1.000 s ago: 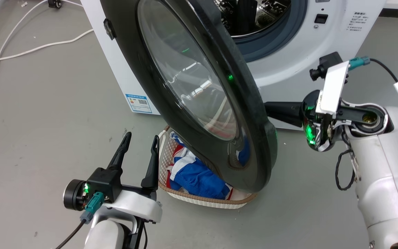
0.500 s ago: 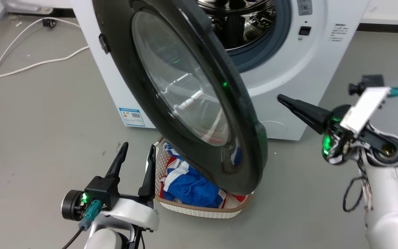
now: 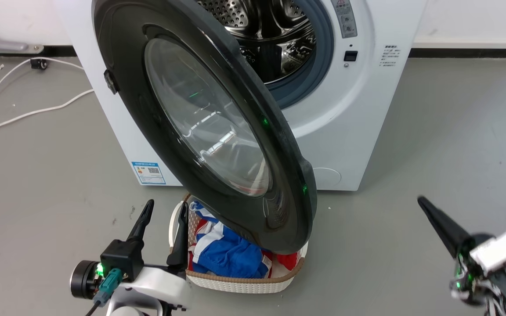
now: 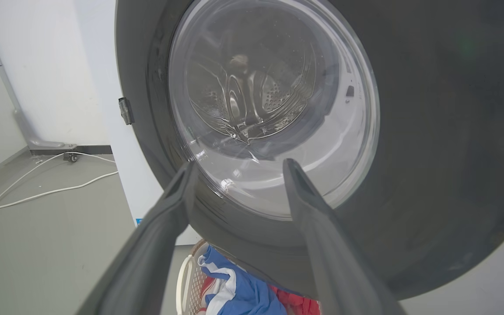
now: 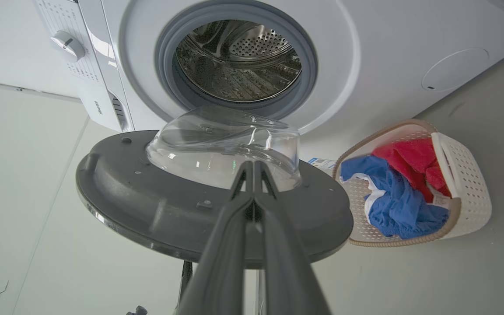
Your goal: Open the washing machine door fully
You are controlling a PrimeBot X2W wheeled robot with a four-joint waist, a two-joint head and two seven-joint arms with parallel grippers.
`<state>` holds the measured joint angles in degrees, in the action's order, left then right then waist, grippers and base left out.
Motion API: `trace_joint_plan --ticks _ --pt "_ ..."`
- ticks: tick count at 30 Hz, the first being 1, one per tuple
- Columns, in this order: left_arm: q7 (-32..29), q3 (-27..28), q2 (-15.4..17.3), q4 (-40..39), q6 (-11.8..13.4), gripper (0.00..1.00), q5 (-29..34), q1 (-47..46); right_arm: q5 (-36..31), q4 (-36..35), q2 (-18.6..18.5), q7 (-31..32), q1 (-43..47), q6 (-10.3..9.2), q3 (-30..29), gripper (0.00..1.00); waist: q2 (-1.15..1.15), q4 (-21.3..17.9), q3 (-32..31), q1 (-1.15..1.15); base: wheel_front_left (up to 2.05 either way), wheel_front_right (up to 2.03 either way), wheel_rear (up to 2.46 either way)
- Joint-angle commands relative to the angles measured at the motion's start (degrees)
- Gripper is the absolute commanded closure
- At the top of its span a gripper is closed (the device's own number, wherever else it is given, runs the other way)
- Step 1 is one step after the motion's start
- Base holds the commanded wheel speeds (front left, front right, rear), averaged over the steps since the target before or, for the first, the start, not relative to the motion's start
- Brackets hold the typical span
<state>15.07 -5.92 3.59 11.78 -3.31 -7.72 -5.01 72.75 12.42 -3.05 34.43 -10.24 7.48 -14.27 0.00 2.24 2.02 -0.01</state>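
A white front-loading washing machine (image 3: 358,123) stands on a grey floor (image 3: 37,184). The washing machine door (image 3: 200,131), a large round glossy black ring around a clear bulging glass window, is swung well out from the left side of the opening. This leaves the steel drum (image 3: 270,39) uncovered. The door's lower edge hangs above a white laundry basket (image 3: 235,287) holding blue, red and white clothes (image 3: 226,259).

The left gripper (image 3: 167,204) sits at the lower left with its jaws spread and holding nothing, pointing up toward the door's outer face. One finger is just beside the basket's rim, and it is hard to tell whether they touch.

The right gripper (image 3: 421,202) is at the lower right, well apart from the door, with its jaws pressed together and nothing between them. In the right wrist view it aims at the door's inner side
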Motion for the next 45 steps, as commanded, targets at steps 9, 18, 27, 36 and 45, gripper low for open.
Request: trace_joint_plan --ticks 9,18,27,36,45 --pt "0.15 1.00 0.63 0.47 0.08 0.00 -0.44 2.77 -5.00 -10.47 0.19 -14.78 12.29 0.03 2.91 0.00 0.00 -1.15 -2.29 0.01 0.00 0.00 0.00" --pt "0.15 1.20 0.65 0.66 0.48 0.00 -0.52 3.74 -34.40 -17.35 -2.92 -31.00 15.69 0.03 6.79 0.00 0.00 -1.17 -2.96 0.01 0.00 0.00 0.00" --pt "0.15 1.06 1.34 1.17 0.42 0.00 -0.07 4.51 -57.42 -17.97 -2.70 -36.16 18.02 0.02 8.84 0.00 0.00 -1.27 -3.99 0.01 0.00 0.00 0.00" --pt "0.15 1.23 2.28 1.74 1.04 0.00 -0.11 5.87 -63.91 -18.41 -1.47 -37.62 20.36 0.02 11.01 0.00 0.00 -1.53 -5.11 0.01 0.00 0.00 0.00" --pt "0.15 1.33 3.00 1.83 1.41 0.00 -0.45 6.22 -65.18 -18.28 -0.68 -37.30 20.80 0.02 11.55 0.00 0.00 -1.50 -4.91 0.01 0.00 0.00 0.00"
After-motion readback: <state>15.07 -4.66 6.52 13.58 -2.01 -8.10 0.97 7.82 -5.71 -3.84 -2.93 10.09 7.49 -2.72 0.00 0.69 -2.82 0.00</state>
